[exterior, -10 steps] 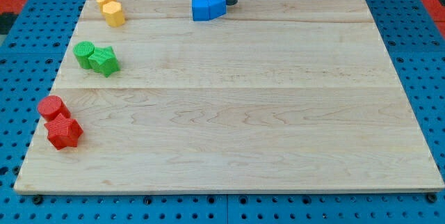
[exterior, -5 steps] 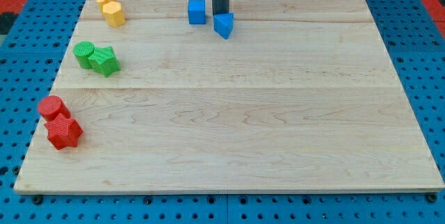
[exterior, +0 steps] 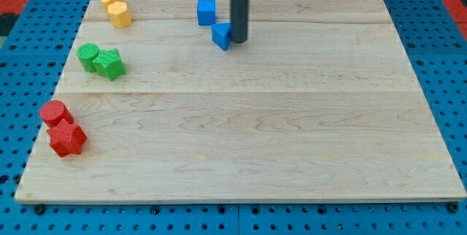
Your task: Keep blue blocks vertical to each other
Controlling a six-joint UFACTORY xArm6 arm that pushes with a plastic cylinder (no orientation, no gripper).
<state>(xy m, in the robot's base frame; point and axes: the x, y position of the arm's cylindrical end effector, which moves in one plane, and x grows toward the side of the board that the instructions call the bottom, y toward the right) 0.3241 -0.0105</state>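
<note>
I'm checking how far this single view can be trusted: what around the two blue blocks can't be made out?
- Camera view: my tip hides the right side of the lower blue block, so its shape and any contact there are unclear.
- The rod's upper part is cut off by the view's top edge.
- The blue cube shows fully.

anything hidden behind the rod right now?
My tip sits against the right side of the lower blue block, covering its right edge. The blue cube above shows fully.

No legible text, label, brand, number or sign found; the counter [exterior: 292, 118] carries no markings; the blocks likewise bear no readable characters.
</note>
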